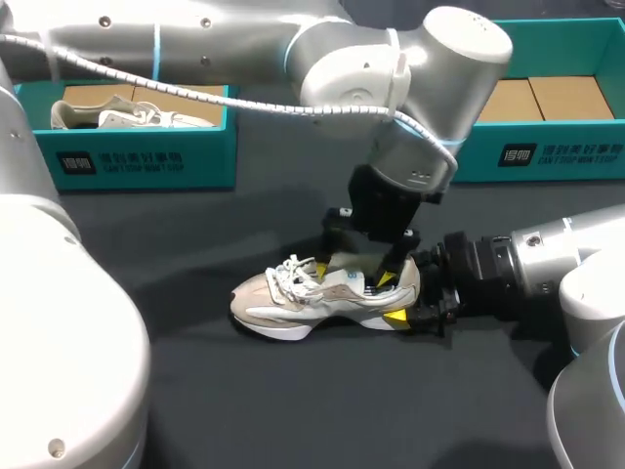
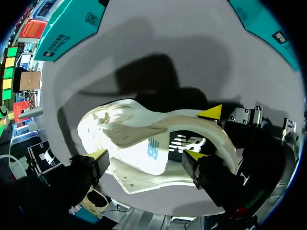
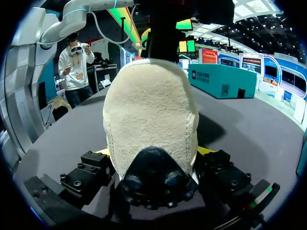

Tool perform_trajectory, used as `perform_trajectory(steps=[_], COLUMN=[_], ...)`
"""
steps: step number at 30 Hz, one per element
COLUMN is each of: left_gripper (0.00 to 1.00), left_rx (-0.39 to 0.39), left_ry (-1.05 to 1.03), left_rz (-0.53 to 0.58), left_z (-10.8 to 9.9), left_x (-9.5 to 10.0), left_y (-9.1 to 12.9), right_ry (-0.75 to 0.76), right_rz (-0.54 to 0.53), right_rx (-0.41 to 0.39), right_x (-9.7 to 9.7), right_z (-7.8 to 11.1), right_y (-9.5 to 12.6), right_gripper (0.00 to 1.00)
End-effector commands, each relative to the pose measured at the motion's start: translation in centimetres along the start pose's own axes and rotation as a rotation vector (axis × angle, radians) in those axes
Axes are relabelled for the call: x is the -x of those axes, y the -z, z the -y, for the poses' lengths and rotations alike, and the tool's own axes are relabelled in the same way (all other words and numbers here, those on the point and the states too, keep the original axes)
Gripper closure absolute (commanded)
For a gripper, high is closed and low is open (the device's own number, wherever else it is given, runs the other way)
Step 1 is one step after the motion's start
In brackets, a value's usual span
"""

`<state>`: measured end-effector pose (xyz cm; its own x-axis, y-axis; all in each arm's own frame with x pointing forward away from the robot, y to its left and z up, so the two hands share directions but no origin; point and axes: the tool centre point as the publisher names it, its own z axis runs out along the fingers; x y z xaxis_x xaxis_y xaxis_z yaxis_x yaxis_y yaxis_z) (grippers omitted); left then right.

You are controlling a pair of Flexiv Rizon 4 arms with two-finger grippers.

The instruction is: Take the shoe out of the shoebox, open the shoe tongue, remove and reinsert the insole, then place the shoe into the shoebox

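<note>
The shoe (image 1: 312, 298) stands on its sole on the dark bench (image 1: 166, 391), well apart from the teal shoebox (image 1: 146, 161) behind it. The right end effector (image 3: 154, 152) clamps the heel from both sides. The left end effector (image 2: 147, 155) hangs over the shoe's opening, fingers spread wide, gripping nothing.

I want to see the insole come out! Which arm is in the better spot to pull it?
Probably left. The left claw hangs open over the opening of the shoe, one yellow tip near the insole. The right claw clamps the heel, holding it steady.
</note>
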<state>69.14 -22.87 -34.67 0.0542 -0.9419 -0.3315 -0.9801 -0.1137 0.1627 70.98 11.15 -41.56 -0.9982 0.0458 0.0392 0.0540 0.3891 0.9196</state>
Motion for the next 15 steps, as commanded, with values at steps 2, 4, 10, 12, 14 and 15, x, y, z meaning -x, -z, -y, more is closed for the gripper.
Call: perform_trajectory(steps=[2,4,10,12,14,15], left_gripper=[0.0,0.0,0.01,0.04,0.06,0.09], left_rx=[0.028,0.047,0.079,0.091,0.097,0.1], left_ry=[0.027,0.035,0.043,0.041,0.039,0.037], left_rz=[0.069,0.089,0.13,0.141,0.146,0.149], left_z=[0.3,0.4,0.6,0.6,0.7,0.7], left_x=[-0.6,-0.2,0.8,1.0,1.2,1.3], left_y=[-1.0,-1.4,-2.0,-2.1,-2.1,-2.1], right_ry=[0.0,0.0,0.0,0.0,0.0,0.0], right_rz=[0.001,0.001,0.001,0.001,0.001,0.001], right_rx=[-0.003,-0.003,-0.003,-0.003,-0.003,-0.003], right_x=[0.0,0.0,0.0,0.0,0.0,0.0], right_z=[0.0,0.0,0.0,0.0,0.0,0.0], right_y=[-0.3,-0.3,-0.3,-0.3,-0.3,-0.3], right_gripper=[1.0,1.0,1.0,1.0,1.0,1.0])
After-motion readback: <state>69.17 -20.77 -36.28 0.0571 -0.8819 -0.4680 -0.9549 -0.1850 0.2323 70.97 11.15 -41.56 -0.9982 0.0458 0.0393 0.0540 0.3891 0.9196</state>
